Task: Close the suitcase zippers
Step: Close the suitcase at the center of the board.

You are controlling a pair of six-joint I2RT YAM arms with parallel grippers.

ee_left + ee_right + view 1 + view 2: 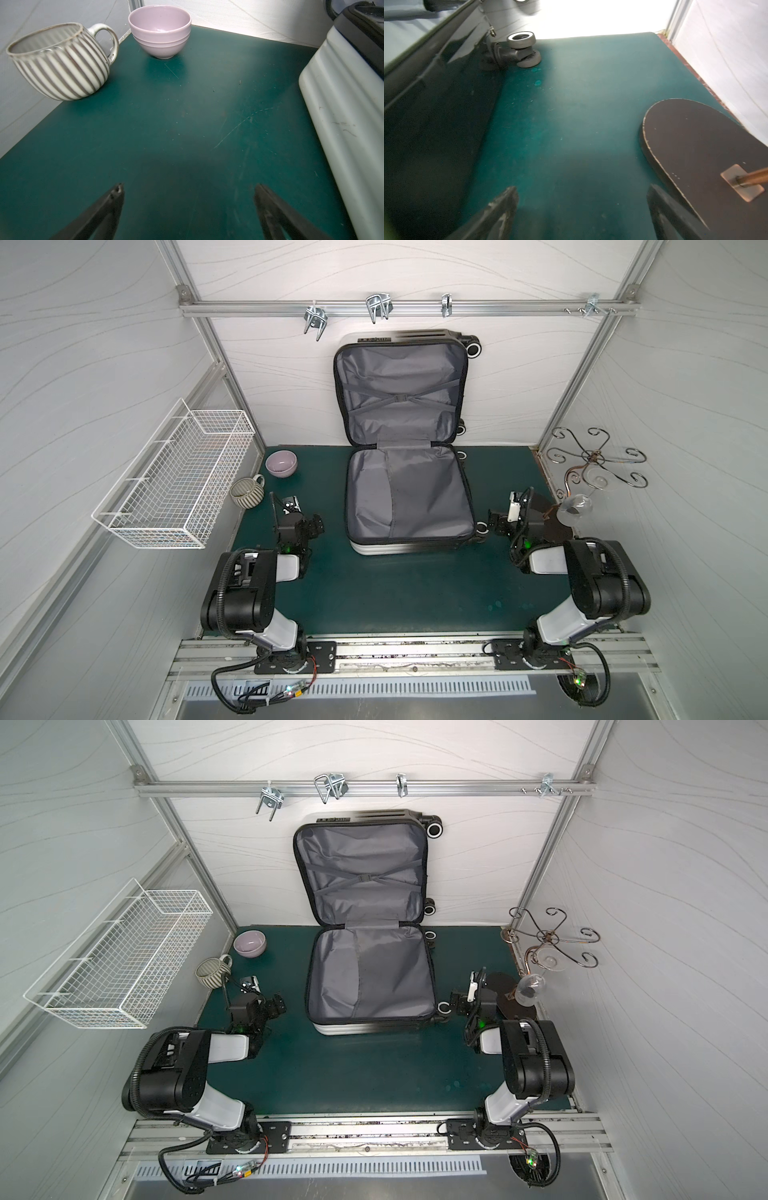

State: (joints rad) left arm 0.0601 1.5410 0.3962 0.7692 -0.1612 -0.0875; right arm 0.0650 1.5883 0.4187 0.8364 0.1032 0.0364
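Squarely in the middle of the green counter [395, 593], the suitcase [409, 493] lies wide open in both top views. One shell is flat with its grey lining up, and the other is propped upright against the back wall. The zippers [399, 342] run as a black track round the rim of each shell, undone, and the pulls are too small to make out from above.

The left tool [190, 187] sits low beside the case's white ribbed side, fingers spread apart and nothing between them. The right tool [582, 189] waits on the opposite side near a white-rimmed wheel [521, 39], its fingers likewise apart and empty.

A striped mug [248, 493] and a lilac bowl [281, 463] stand near the counter's far left corner, below a white wire basket [178, 485] fixed to the wall. On the right, a wine glass [575, 508] hangs from a scrolled metal stand [594, 460], whose dark round base [695, 145] is just beside the right tool.
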